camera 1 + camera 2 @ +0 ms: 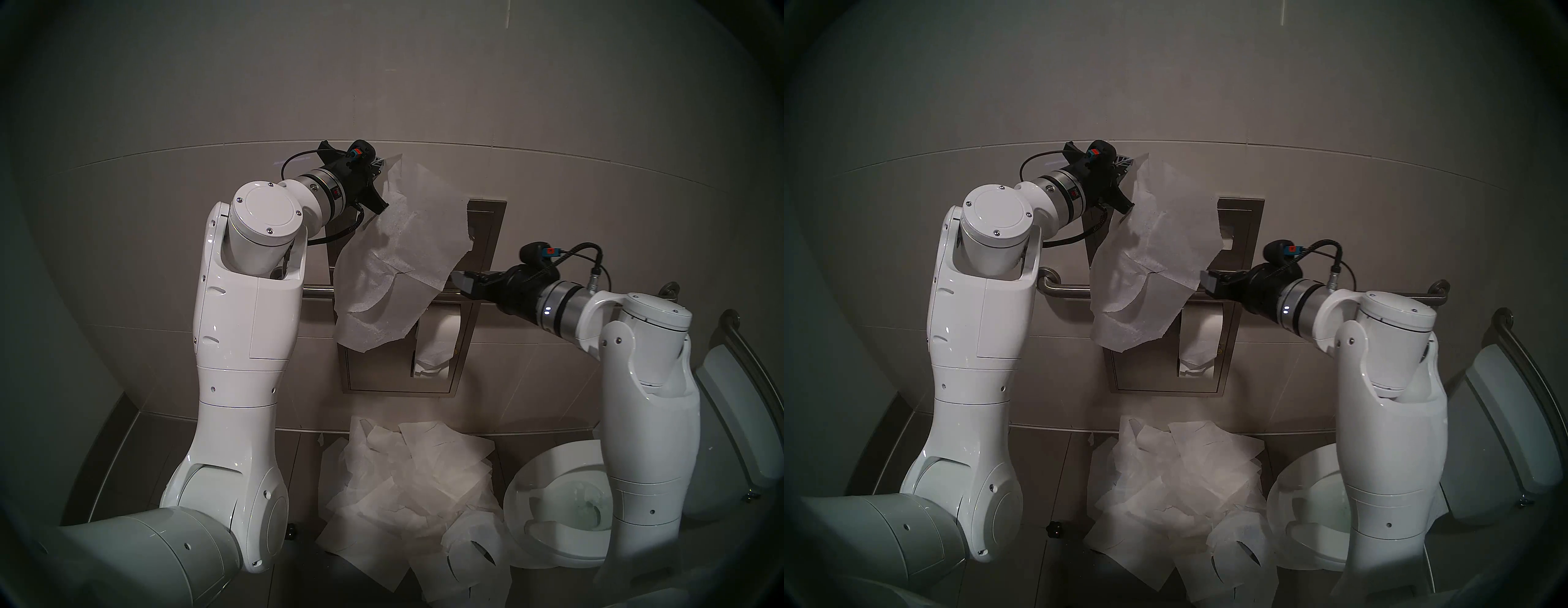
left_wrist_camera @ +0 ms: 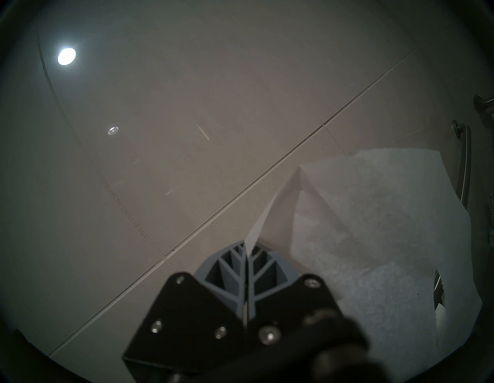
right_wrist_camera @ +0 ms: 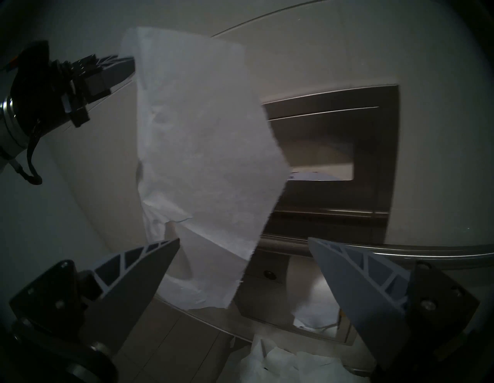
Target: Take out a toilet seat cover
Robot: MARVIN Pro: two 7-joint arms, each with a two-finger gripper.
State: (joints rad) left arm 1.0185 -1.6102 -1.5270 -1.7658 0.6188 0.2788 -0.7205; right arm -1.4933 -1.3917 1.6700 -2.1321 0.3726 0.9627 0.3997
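Restroom wall seen from the robot's head, w/ both arms raised toward a recessed steel dispenser (image 1: 488, 220). The left gripper (image 1: 379, 166) is pinched closed on the top corner of the toilet seat cover (image 1: 394, 263), a thin crinkled white sheet that hangs down from that one corner, draped in front of the dispenser and the grab bar (image 1: 316, 292). In the left wrist view the two grey fingers (image 2: 232, 272) meet w/ only a sliver of paper betw. them. The right gripper (image 3: 242, 242) sits just beside the sheet's lower right edge, fingers spread wide, holding nothing; whether it touches the paper can't be told.

The sheet looks fully out of the slot; a partial tear shows near its middle and its right edge is ragged. A toilet-paper roll (image 1: 441, 339) sits in the lower opening, and a pile of loose sheets (image 1: 407, 479) covers the floor by the toilet bowl (image 1: 560, 513).

Risks, as judged: the grip is on one small corner, so a quick pull could rip the tissue further along the existing tear, or the corner could slip free and drop the sheet onto the pile. If the right gripper closes on the hanging edge and the arms move apart, the paper could split. It could also snag on the bar.
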